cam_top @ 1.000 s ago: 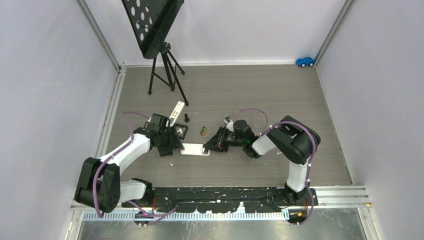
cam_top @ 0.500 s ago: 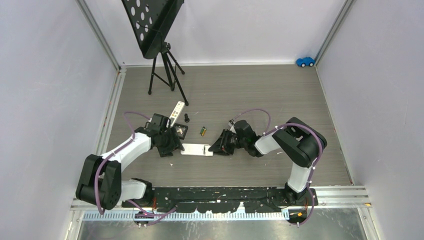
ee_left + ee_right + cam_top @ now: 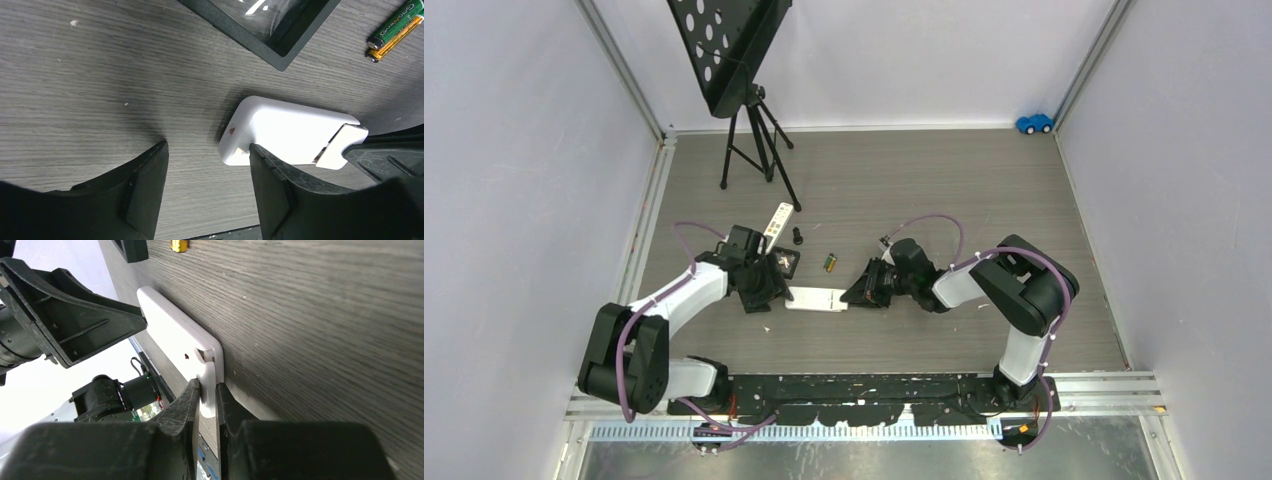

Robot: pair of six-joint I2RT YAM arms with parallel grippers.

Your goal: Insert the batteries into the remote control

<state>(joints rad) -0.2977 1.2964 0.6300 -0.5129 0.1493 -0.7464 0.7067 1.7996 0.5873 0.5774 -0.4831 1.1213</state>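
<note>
- The remote point(image 3: 287, 131) lies flat on the table point(image 3: 75, 90). The left gripper point(image 3: 207, 152) is released and holds nothing, with 1 finger point(image 3: 270, 185) touching the remote's corner.
- The right gripper point(image 3: 206, 390) is clenched on the thin cover point(image 3: 342, 145) at the remote's other end.
- Risk: with only 1 finger bracing, a pull may drag or turn the remote rather than free the cover.
- Risk: the narrow pinch may slip off.
- The 2 batteries point(image 3: 395, 29) lie near the tray point(image 3: 240, 34), not yet loaded. A sliding remote could scatter them.
</note>
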